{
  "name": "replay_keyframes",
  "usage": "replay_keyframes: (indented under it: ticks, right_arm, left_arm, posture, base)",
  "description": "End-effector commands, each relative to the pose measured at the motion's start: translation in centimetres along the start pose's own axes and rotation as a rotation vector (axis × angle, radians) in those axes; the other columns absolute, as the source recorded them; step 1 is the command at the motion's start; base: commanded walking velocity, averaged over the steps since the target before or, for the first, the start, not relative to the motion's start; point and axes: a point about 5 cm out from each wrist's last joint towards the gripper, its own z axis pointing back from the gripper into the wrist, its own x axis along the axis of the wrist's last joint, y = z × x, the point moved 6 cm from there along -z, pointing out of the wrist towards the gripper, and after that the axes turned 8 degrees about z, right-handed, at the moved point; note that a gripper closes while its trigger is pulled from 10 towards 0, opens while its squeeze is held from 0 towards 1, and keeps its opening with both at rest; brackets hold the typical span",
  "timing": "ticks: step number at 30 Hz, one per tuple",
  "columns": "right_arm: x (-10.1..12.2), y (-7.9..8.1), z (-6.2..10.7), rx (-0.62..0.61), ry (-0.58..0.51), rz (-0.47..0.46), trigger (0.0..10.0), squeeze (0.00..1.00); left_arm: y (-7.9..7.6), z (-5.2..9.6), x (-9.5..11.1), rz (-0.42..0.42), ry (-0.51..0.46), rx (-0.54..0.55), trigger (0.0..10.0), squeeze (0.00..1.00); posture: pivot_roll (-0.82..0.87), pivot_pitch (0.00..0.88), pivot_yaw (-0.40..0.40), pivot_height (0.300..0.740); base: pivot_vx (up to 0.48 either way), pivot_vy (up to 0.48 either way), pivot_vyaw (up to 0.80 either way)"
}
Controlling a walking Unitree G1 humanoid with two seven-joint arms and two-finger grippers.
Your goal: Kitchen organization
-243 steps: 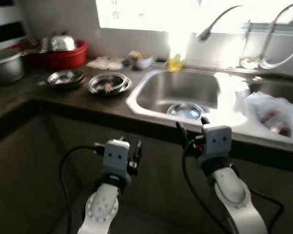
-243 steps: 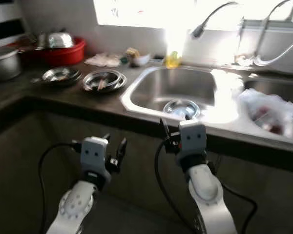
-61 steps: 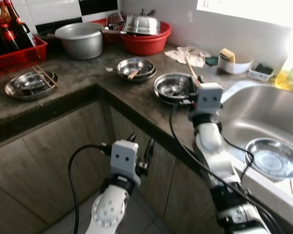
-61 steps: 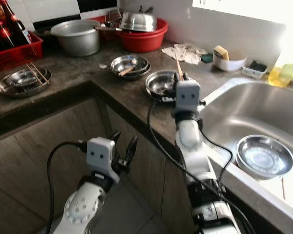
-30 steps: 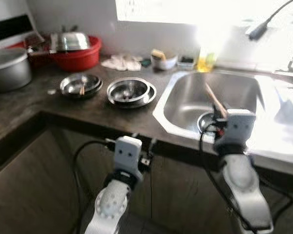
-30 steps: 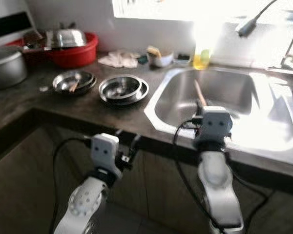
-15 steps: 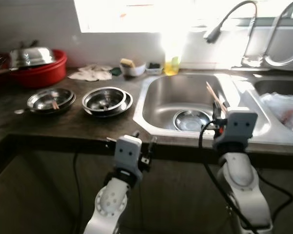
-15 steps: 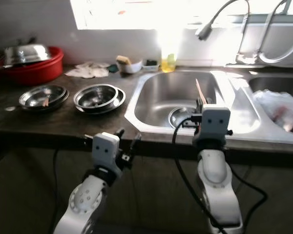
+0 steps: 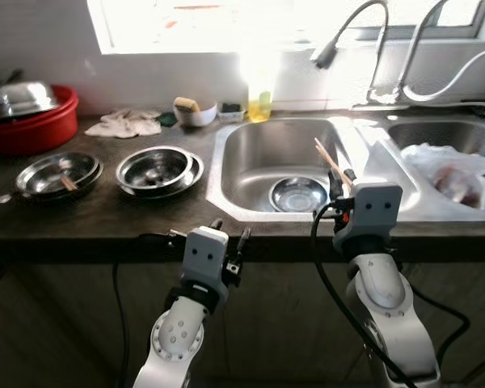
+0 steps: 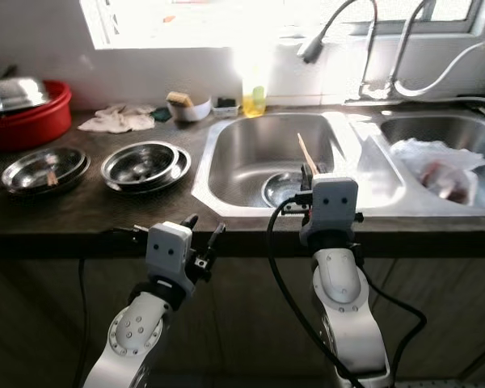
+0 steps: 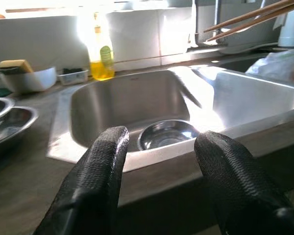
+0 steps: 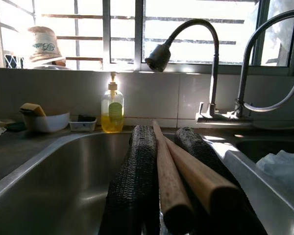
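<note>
- A red basin (image 9: 28, 125) with a steel lid sits at the far left of the dark countertop (image 9: 105, 214), apparently parked there out of the way.
- Two stacks of steel dishes (image 9: 158, 170) lie side by side on the counter just left of the sink, the leftmost one (image 9: 55, 175) holding a scrap; they look like dirty ware waiting to be washed.
- The left gripper (image 9: 228, 242) hovers at the counter edge, fingers (image 11: 100, 171) spread apart and empty, seemingly held in reserve.
- A soap bottle (image 9: 260, 103) and a sponge bowl (image 9: 194, 113) line the back wall, within reach of the sink.
- A single steel bowl (image 9: 299, 194) rests in the sink basin (image 9: 250, 162), probably the drop spot for utensils.
- The right gripper (image 9: 337, 187) is clamped on a pair of wooden chopsticks (image 9: 331, 163), held angled up over the sink's front rim, likely ready for release into the basin.
- A crumpled plastic bag (image 9: 453, 174) fills the right-hand basin.
</note>
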Motion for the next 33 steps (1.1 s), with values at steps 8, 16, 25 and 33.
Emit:
replay_keyframes:
  ticks: [8, 16, 25, 33]
  right_arm:
    - [-0.2, -1.0, -1.5, 0.013, 0.014, 0.033, 10.0, 0.00]
    - [0.1, -1.6, -2.8, 0.038, 0.016, 0.064, 10.0, 0.00]
    - [-0.8, -1.3, -6.2, 0.141, 0.060, 0.202, 10.0, 0.00]
    - [-3.5, 0.1, -9.4, 0.215, 0.200, 0.234, 10.0, 0.00]
  left_arm:
    - [-0.2, -0.1, 0.2, -0.025, -0.003, -0.011, 10.0, 0.00]
    - [0.2, -0.3, 0.0, -0.003, 0.005, 0.013, 10.0, 0.00]
    - [0.2, -0.2, 0.0, 0.001, 0.004, 0.024, 10.0, 0.00]
    - [0.2, 0.2, 0.0, 0.007, 0.008, 0.047, 10.0, 0.00]
  posture:
    - [0.03, 0.006, 0.005, 0.740]
    - [0.03, 0.003, 0.001, 0.740]
    - [0.03, 0.008, -0.019, 0.740]
    - [0.05, 0.048, -0.038, 0.740]
  base:
    - [0.336, -0.337, 0.00]
    - [0.248, -0.135, 0.00]
    - [0.000, 0.000, 0.00]
    - [0.000, 0.000, 0.00]
